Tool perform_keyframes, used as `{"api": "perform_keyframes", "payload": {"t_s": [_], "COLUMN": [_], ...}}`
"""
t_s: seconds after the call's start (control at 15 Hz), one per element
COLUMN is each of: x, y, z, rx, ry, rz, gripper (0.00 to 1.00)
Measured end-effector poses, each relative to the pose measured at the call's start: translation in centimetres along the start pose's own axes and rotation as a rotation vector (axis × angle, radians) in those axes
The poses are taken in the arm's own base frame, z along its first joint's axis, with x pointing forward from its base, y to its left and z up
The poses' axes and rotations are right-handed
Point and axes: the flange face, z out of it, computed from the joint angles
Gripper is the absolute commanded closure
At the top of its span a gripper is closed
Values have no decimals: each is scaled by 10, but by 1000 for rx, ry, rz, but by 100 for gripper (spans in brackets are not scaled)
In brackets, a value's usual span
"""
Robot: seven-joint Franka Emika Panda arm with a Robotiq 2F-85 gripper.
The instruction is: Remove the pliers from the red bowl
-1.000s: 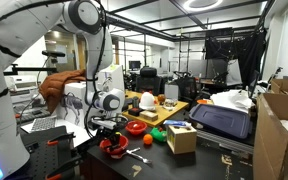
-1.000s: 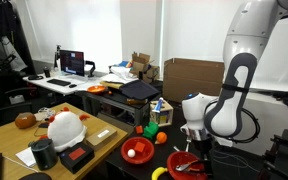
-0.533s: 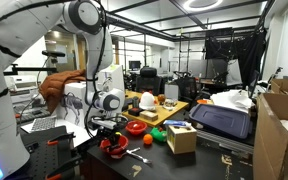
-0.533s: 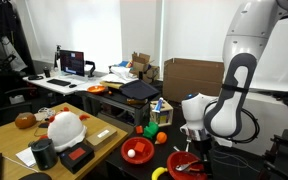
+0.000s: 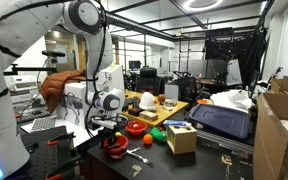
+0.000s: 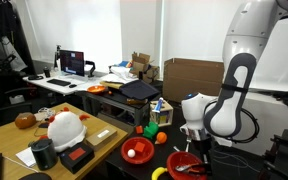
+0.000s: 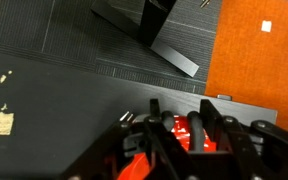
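Note:
In both exterior views my gripper point(image 5: 112, 141) point(image 6: 194, 158) reaches straight down into the wide, shallow red bowl point(image 5: 115, 150) point(image 6: 184, 165) at the near edge of the dark table. The wrist view looks down between the fingers point(image 7: 154, 112). There the gripper point(image 7: 181, 120) has its jaws closed in on the two dark handles of the pliers point(image 7: 168, 124), with the glossy red bowl point(image 7: 182, 140) beneath. The pliers are visible in the second exterior view.
A smaller, deeper red bowl point(image 5: 135, 127) point(image 6: 137, 149) stands close by. A silver tool point(image 5: 139, 154) lies on the table beside the wide bowl. A cardboard box point(image 5: 181, 137), a green object point(image 5: 156, 135), an orange ball point(image 6: 160, 137) and a white helmet point(image 6: 64, 127) lie further off.

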Motion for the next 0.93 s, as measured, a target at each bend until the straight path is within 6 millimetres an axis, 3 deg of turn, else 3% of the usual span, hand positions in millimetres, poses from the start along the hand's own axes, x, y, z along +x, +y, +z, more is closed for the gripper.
{"api": "perform_keyframes", "payload": {"t_s": [0.6,0.93], "x": [2,9], "y": [0,-6], "z": [-2,-16], "rx": [7,30], "ry": [6,36], "rz": [4,19], "gripper": [81,81]}}
